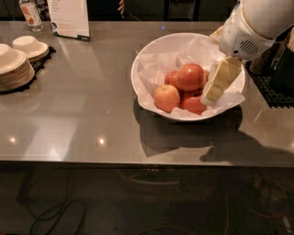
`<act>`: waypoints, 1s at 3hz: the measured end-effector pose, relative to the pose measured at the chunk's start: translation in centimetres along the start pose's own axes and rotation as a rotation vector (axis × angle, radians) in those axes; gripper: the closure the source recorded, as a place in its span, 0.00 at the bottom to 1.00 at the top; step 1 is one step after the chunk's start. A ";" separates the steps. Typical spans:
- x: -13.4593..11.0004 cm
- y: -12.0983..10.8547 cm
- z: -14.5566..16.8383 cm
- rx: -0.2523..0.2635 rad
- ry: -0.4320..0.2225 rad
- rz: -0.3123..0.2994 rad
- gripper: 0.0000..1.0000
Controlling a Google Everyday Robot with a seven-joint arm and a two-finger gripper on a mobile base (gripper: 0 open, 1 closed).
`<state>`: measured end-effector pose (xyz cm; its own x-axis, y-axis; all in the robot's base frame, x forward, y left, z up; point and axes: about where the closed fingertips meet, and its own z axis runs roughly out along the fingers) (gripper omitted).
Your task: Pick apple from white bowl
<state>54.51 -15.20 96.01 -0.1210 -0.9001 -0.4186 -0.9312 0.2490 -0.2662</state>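
Note:
The white bowl (151, 50) stands on the grey table, lined with crinkled white paper, and holds several apples. The big red-orange apple (190, 75) lies on top in the middle. A paler apple (166, 97) lies at the front left and another red one (194, 104) at the front. My gripper (212, 95), cream-coloured, hangs from the white arm (252, 27) at the upper right. It reaches down into the right side of the bowl, its tip right next to the big apple's right side. It holds nothing that I can see.
Stacked beige bowls and plates (16, 62) stand at the far left. A sign card (69, 18) and a bottle (31, 13) stand at the back left. A black mat with dark equipment (275, 78) lies right of the bowl. The table's front edge (138, 160) runs below.

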 end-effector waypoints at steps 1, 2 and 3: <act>-0.3 -1.0 1.6 -0.001 -0.054 0.035 0.00; -1.1 -1.9 4.0 -0.022 -0.110 0.059 0.00; -1.6 -2.2 6.5 -0.049 -0.129 0.074 0.00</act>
<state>58.95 -11.94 91.62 -0.1474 -0.8257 -0.5445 -0.9375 0.2921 -0.1890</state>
